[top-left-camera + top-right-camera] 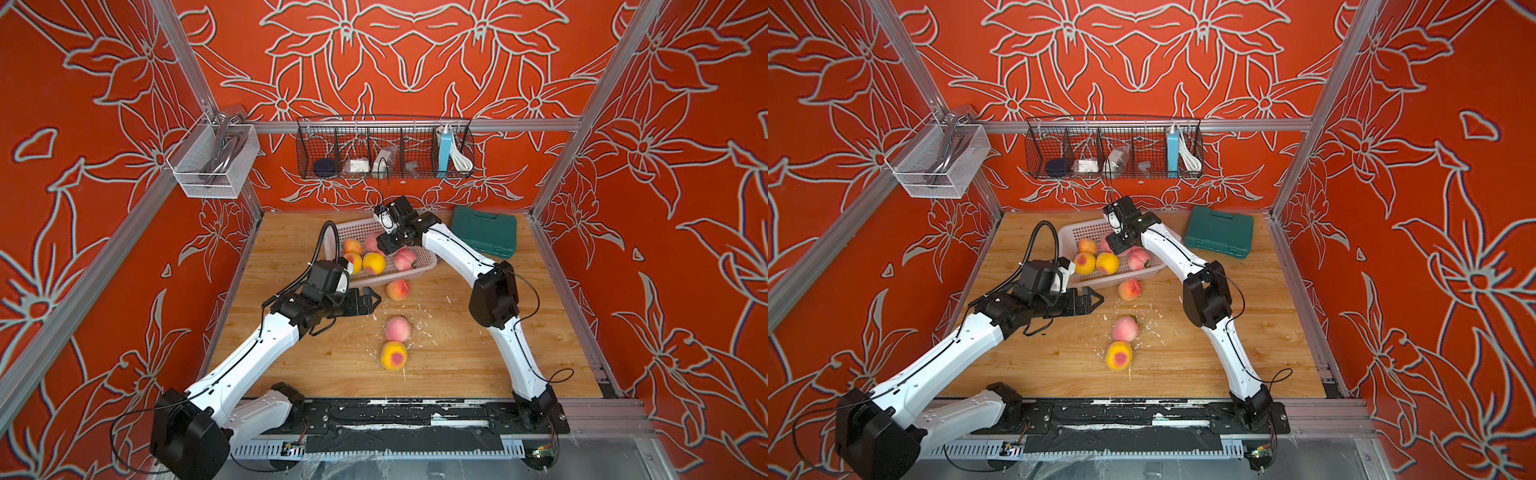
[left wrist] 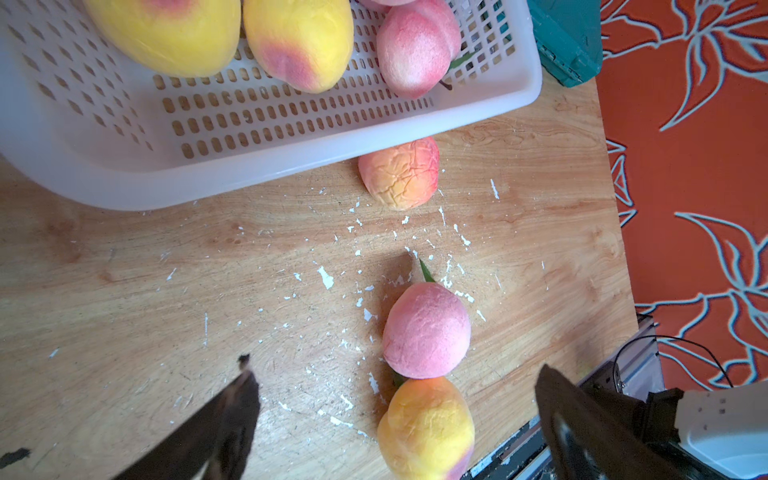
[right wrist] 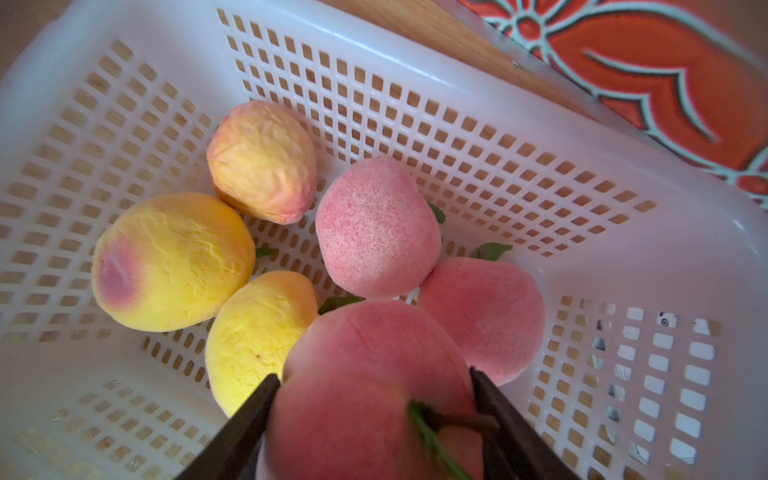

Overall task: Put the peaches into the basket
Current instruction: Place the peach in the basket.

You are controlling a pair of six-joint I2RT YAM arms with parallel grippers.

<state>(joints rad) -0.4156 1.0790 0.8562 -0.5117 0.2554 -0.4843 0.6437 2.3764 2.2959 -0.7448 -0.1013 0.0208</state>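
On the scuffed light-wood tabletop (image 1: 478,353), flecked with white chips (image 2: 326,277), a yellow-orange blushed peach (image 1: 394,355) touches a pale pink peach (image 1: 397,328) at its 12 o'clock. At their 10 o'clock the left gripper (image 1: 374,305) hovers, jaws wide, holding nothing. A wrinkled orange-red peach (image 1: 397,289) lies just beside the white perforated plastic basket (image 1: 374,281), which sits at the table's 11 o'clock with five peaches (image 3: 376,228) inside. Above them the right gripper (image 3: 372,376) clamps a pink leafy peach (image 3: 374,340). A dark green plastic case (image 1: 484,230) sits at 1 o'clock. A black wire rack (image 1: 384,147) and a silver mesh box (image 1: 212,162) hang against red floral walls (image 1: 685,166).
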